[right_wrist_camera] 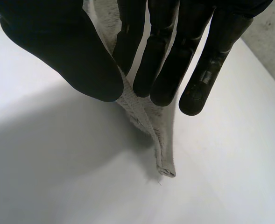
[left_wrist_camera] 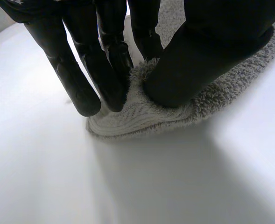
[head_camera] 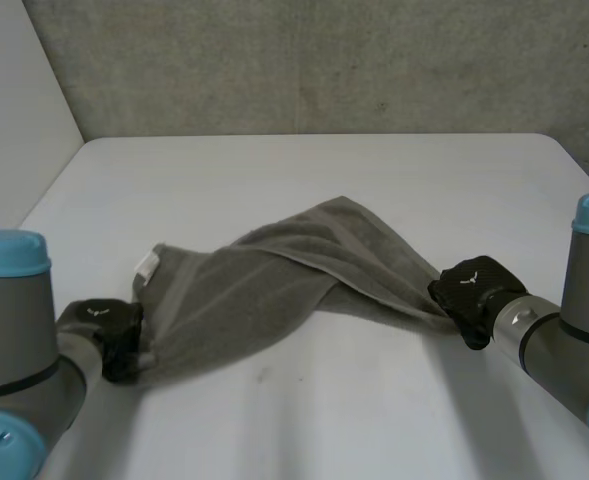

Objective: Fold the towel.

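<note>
- The grey terry towel [head_camera: 274, 280] lies twisted and rumpled across the white table [head_camera: 324, 420], between both hands.
- The left hand [head_camera: 104, 325] pinches a looped-pile corner between thumb and fingers [left_wrist_camera: 81, 79], near a white label [head_camera: 147, 266].
- The right hand [head_camera: 469, 285] pinches the opposite end; its wrist view shows a hemmed tip hanging below.

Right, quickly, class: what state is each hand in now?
Left hand: shut on the towel, pinching a corner.
Right hand: shut on the towel, pinching its other end.

Grey towel [head_camera: 274, 275] — twisted, stretched across the white table, white tag showing.
</note>
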{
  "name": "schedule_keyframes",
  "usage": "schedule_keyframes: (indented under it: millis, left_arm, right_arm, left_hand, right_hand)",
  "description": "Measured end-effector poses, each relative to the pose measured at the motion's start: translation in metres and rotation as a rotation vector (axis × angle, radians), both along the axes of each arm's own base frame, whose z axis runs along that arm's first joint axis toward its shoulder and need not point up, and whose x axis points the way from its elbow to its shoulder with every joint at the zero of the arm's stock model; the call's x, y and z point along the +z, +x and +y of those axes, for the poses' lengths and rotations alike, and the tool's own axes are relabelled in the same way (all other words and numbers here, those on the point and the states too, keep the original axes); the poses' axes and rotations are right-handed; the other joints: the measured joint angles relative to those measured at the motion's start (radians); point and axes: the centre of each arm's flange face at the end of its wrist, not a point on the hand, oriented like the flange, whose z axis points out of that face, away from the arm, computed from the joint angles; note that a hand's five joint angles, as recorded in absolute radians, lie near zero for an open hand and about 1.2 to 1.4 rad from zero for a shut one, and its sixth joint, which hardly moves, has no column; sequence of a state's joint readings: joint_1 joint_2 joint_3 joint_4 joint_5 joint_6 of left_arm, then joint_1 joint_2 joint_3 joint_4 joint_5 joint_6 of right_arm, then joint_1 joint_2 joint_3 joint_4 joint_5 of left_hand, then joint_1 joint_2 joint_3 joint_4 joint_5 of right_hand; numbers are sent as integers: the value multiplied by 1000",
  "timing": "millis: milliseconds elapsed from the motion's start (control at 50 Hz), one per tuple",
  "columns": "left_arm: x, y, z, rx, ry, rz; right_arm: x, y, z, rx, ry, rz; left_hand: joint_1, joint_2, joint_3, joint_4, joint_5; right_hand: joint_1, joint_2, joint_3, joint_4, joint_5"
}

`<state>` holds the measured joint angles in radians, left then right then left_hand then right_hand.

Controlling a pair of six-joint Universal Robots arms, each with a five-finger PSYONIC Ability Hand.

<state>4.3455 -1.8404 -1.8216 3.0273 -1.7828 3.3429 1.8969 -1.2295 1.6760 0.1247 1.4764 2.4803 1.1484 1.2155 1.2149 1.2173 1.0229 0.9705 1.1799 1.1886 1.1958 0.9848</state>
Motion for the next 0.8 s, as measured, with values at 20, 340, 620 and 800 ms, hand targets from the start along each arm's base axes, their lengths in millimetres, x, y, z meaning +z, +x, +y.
schedule_keyframes:
  millis: [20, 340, 620, 800]
  left_arm:
    - [2, 1, 4, 0, 6, -3]
    - [61, -15, 9, -85, -217, 92]
    - [62, -94, -58, -290, -336, 231]
    - [32, -129, -82, -412, -261, 265]
  right_arm:
    - [1, 0, 1, 3, -6, 5]
    - [34, -16, 3, -4, -148, 48]
    - [136, -7, -8, -35, -531, -213]
    - [182, -2, -1, 25, -651, -290]
  left_hand:
    - [0, 0, 0, 0, 0]
    - [-923, -984, -986, -989, -967]
    - [-918, -981, -983, -985, -963]
    - [-918, -981, -983, -985, -963]
  right_hand:
    - [0, 0, 0, 0, 0]
    - [0, 0, 0, 0, 0]
    - [0, 0, 0, 0, 0]
    - [0, 0, 0, 0, 0]
